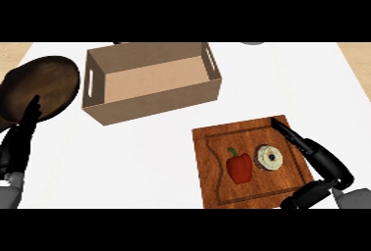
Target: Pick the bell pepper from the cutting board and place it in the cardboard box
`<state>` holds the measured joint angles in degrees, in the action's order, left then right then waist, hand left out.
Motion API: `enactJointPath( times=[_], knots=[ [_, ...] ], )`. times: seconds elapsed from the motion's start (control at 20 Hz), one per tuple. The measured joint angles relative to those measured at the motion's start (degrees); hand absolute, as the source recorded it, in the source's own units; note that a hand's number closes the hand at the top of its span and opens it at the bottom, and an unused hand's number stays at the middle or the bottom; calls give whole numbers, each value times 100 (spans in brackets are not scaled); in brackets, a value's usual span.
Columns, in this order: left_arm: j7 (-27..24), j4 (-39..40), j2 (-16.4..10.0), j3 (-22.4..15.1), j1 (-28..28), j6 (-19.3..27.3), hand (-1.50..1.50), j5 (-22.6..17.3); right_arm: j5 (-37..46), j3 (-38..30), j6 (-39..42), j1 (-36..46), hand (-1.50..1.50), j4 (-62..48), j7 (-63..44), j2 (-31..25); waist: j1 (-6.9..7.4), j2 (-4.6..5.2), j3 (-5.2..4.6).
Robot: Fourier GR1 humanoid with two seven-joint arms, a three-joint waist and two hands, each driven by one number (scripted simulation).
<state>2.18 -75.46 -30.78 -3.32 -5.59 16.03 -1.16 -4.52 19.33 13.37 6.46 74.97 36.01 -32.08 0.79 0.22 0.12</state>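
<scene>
Red bell pepper [240, 167] lies on the brown wooden cutting board [217, 142], just left of a pale round ring-shaped item [270, 158]. Right hand [330, 167] is at the board's right edge, fingers straight, holding nothing, apart from the pepper. Left hand [18, 147] rests open at the left edge. Reach over the ring, not through it. Curl round the pepper's body, then lift clear before heading to the open cardboard box [156, 103].

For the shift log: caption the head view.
Bell pepper lies on the cutting board, right hand open at its edge, cardboard box beyond.
</scene>
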Motion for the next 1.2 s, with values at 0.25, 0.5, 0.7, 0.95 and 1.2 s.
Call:
enactJointPath(
  times=[0.25, 0.5, 0.7, 0.95, 1.2],
  knots=[
    [186, -51, 33, -29, -42, 9, 0, 127, 833, -31, -119, 559, -150, -511, 517, -317, -10, -8, -5],
    [183, -48, 83, -41, -12, -4, 0, 190, 1755, 323, -39, 1129, -150, -517, 63, -712, 7, -16, -14],
    [116, -23, 60, 34, 36, -73, 0, 194, 2312, 680, 293, 1567, -150, -324, -638, -760, 5, -24, -18],
    [200, -96, 78, 67, 25, -100, 0, 255, 2842, 1100, 934, 2034, -150, -93, -1537, -637, -11, -28, -19],
    [206, -98, 252, 104, 53, -70, 0, 406, 3217, 1227, 1436, 2218, -150, 16, -2221, -176, -37, -25, -15]
  ],
)
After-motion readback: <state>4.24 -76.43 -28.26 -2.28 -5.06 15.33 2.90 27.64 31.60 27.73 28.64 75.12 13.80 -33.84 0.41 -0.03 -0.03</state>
